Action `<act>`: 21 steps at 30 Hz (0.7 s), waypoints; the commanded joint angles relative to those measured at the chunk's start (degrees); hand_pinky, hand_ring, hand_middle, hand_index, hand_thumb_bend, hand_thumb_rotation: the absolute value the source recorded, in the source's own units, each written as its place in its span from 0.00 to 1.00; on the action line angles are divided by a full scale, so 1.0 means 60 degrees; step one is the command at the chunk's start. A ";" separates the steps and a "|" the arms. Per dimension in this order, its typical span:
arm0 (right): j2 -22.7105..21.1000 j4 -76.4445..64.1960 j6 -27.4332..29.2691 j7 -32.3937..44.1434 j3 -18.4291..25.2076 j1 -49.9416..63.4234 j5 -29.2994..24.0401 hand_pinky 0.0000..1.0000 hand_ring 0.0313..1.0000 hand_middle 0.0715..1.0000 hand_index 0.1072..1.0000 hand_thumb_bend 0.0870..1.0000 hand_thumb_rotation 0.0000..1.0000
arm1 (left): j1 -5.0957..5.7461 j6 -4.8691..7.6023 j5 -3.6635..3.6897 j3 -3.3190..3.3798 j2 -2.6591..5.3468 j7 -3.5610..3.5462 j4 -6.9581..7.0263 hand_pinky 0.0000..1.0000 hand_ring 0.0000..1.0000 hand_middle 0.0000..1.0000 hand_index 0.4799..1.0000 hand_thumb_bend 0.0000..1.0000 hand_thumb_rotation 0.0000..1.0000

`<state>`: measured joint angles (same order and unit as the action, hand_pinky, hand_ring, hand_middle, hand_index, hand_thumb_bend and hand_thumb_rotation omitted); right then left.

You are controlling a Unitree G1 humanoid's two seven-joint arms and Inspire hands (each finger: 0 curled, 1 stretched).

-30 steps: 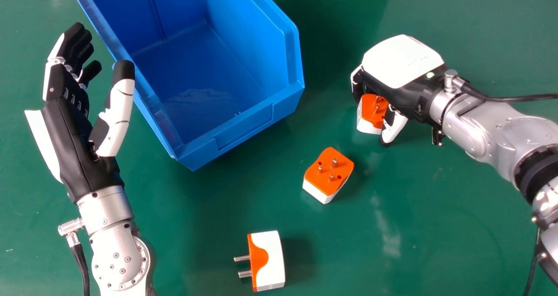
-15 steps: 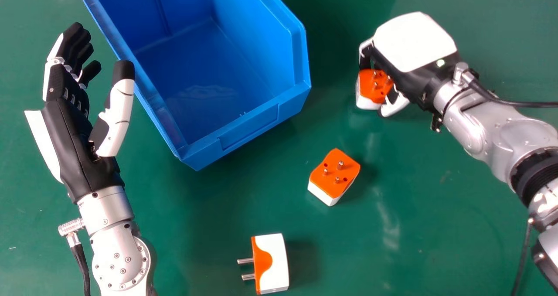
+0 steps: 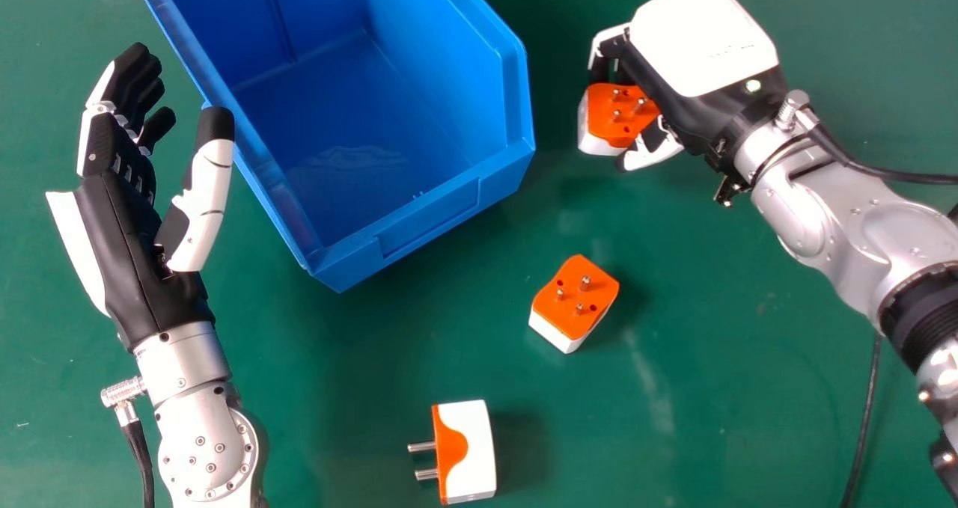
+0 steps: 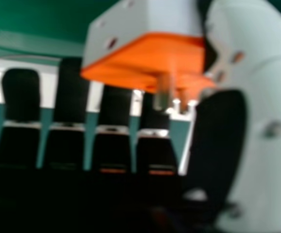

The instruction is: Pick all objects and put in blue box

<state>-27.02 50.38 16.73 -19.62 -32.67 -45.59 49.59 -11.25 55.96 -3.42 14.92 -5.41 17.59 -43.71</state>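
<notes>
In the head view my right hand [image 3: 696,51] is curled round an orange and white plug adapter [image 3: 615,115], held just right of the blue box [image 3: 430,224]. The right hand view shows that adapter [image 4: 145,56] between the fingers and thumb of my right hand [image 4: 225,141]. A second adapter [image 3: 572,298] stands pins up on the table, right of the box's near corner. Closer in, a third adapter [image 3: 468,452] lies on its side, pins to the left. My left hand [image 3: 123,216] stays left of the box, its fingers slightly bent, its thumb beside the box rim.
The green table [image 3: 711,388] extends around the box and adapters. Black cables run along both forearms. The open blue box takes up the upper middle of the head view, its left wall close to my left thumb.
My right hand has moved up the head view, then left toward the box, carrying its adapter. The view has shifted slightly; my left hand is nearly unchanged.
</notes>
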 commanded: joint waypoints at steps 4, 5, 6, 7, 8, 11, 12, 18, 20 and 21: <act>-0.0215 -0.1294 -0.0449 0.0472 0.0665 0.0223 -0.0333 0.30 0.41 0.46 0.49 0.44 0.00 | 0.0007 0.0187 -0.0081 0.0002 -0.0090 0.0009 0.0113 0.80 0.83 0.82 0.60 0.69 0.49; -0.0237 -0.1530 -0.0522 0.0534 0.0739 0.0297 -0.0318 0.30 0.41 0.46 0.49 0.44 0.00 | 0.0010 0.0195 -0.0071 0.0004 -0.0093 -0.0001 0.0121 0.80 0.83 0.82 0.60 0.69 0.49; -0.0288 -0.1887 -0.0550 0.0652 0.0824 0.0423 -0.0330 0.30 0.41 0.45 0.49 0.44 0.00 | 0.0018 0.0192 -0.0068 0.0004 -0.0096 -0.0006 0.0141 0.80 0.83 0.83 0.60 0.69 0.49; -0.0321 -0.2166 -0.0582 0.0764 0.0891 0.0527 -0.0334 0.30 0.41 0.45 0.49 0.44 0.00 | 0.0028 0.0188 -0.0059 0.0006 -0.0101 -0.0014 0.0161 0.80 0.83 0.83 0.60 0.69 0.49; -0.0382 -0.2550 -0.0602 0.0877 0.0945 0.0673 -0.0305 0.30 0.41 0.46 0.49 0.44 0.00 | 0.0042 0.0176 -0.0053 0.0007 -0.0105 -0.0020 0.0189 0.80 0.83 0.83 0.60 0.69 0.48; -0.0645 -0.4442 -0.0621 0.1304 0.1161 0.1484 -0.0248 0.31 0.41 0.45 0.49 0.44 0.00 | 0.0106 0.0101 -0.0015 -0.0005 -0.0093 -0.0065 0.0321 0.80 0.83 0.83 0.60 0.69 0.48; -0.0706 -0.4981 -0.0643 0.1444 0.1248 0.1721 -0.0241 0.31 0.41 0.45 0.48 0.45 0.00 | 0.0124 0.0098 -0.0014 -0.0006 -0.0087 -0.0068 0.0347 0.80 0.83 0.83 0.60 0.69 0.48; -0.0767 -0.6986 -0.1069 0.2139 0.1981 0.2592 -0.0297 0.32 0.42 0.45 0.48 0.45 0.00 | 0.0191 0.0131 -0.0040 0.0016 -0.0104 -0.0043 0.0411 0.80 0.83 0.83 0.60 0.69 0.48; -0.0711 -0.7388 -0.1247 0.2260 0.2235 0.2708 -0.0303 0.32 0.42 0.45 0.48 0.45 0.00 | 0.0191 0.0143 0.0033 0.0016 -0.0103 -0.0102 0.0418 0.80 0.83 0.83 0.60 0.69 0.49; -0.0692 -0.7555 -0.1294 0.2250 0.2345 0.2744 -0.0281 0.31 0.41 0.45 0.48 0.45 0.00 | 0.0195 0.0124 0.0029 0.0014 -0.0105 -0.0104 0.0433 0.81 0.83 0.83 0.60 0.69 0.48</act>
<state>-30.79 8.12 9.54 -5.94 -21.01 -29.02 48.70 -10.28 55.81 -3.31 14.95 -5.58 17.31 -42.23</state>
